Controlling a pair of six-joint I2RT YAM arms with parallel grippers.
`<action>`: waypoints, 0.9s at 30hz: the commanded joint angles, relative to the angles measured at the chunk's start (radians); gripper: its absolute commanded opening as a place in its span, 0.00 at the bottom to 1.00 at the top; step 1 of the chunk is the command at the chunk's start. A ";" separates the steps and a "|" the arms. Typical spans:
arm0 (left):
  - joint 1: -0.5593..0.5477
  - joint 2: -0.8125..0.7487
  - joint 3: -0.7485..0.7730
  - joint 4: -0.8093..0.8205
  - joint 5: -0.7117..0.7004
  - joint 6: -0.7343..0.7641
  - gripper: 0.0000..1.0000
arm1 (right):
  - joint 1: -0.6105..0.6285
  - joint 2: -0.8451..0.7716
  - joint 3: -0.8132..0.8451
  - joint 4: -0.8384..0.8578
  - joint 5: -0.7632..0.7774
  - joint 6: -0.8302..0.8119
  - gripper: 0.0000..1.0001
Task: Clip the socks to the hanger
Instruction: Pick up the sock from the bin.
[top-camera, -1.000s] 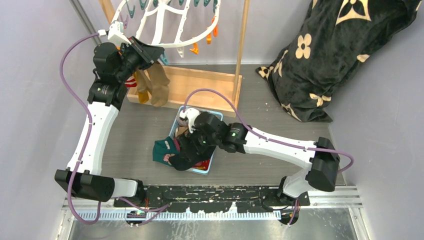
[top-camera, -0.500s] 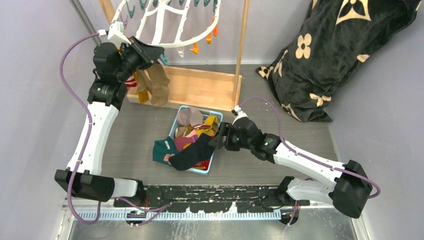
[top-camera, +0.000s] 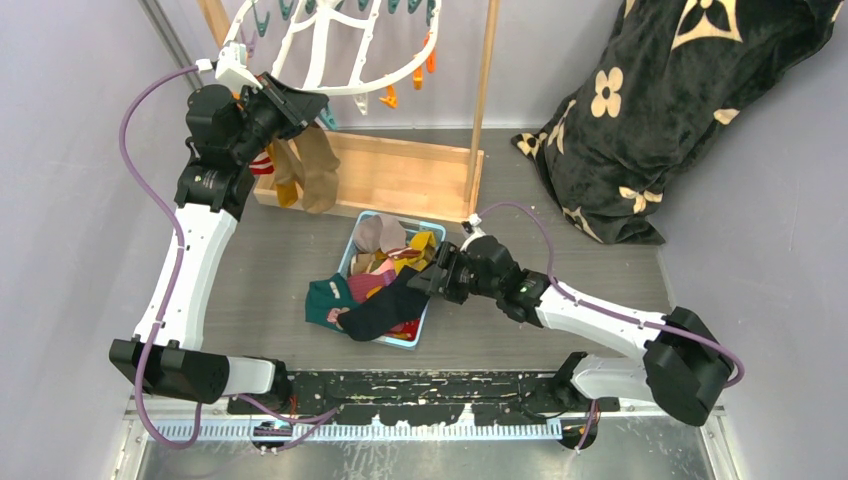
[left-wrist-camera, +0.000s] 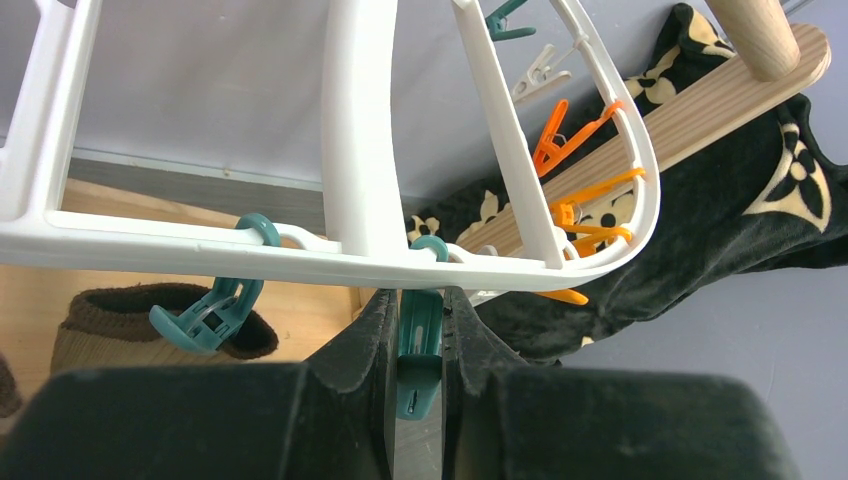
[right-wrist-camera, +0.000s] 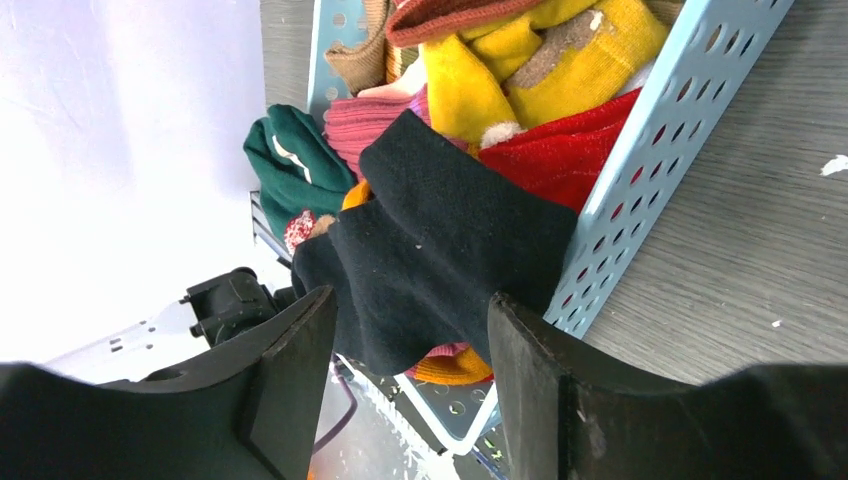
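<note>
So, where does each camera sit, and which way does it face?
Top external: above and behind the arms, looking down on the table; both arms show, bases at the bottom.
Left wrist: on the left arm, facing the hanger from just below; the left gripper shows, shut on a teal clip.
Right wrist: on the right arm, facing the black sock draped over the blue basket; the right gripper shows, open.
Shared: top and right wrist both show that sock and basket; top and left wrist, the hanger.

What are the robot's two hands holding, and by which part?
The left gripper pinches a teal clip on the hanger by its lower handle end. The right gripper holds nothing; its open jaws face the black sock.
</note>
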 joint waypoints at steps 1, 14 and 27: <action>0.004 -0.026 0.050 0.064 -0.002 0.011 0.00 | -0.009 0.016 -0.009 0.102 -0.029 0.038 0.62; 0.004 -0.033 0.046 0.065 -0.003 0.011 0.00 | -0.055 -0.109 -0.011 -0.070 -0.046 -0.010 0.67; 0.004 -0.030 0.055 0.059 -0.002 0.014 0.00 | -0.065 0.007 -0.015 0.061 -0.100 0.009 0.58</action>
